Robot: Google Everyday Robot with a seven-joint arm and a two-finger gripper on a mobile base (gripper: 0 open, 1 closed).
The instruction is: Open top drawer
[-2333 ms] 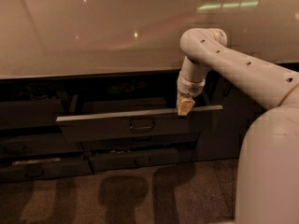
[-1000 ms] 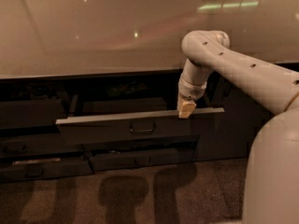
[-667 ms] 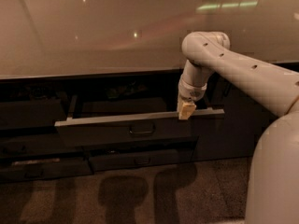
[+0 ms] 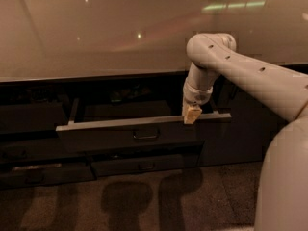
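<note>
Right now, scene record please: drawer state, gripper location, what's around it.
top drawer: partly pulled out, interior dark
drawer handle: centre of the front, nothing on it
gripper: at the front's top edge, right of the handle
lower drawer: appears shut
countertop: above the drawers, glossy

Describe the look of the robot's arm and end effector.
The arm is off-white, built of smooth, thick rounded segments with a bulbous elbow and small dark dots along its shell. A paler band rings the wrist. The end effector is small, blocky and tan, at the upper rim of the top drawer, right of its handle. No cables show.
</note>
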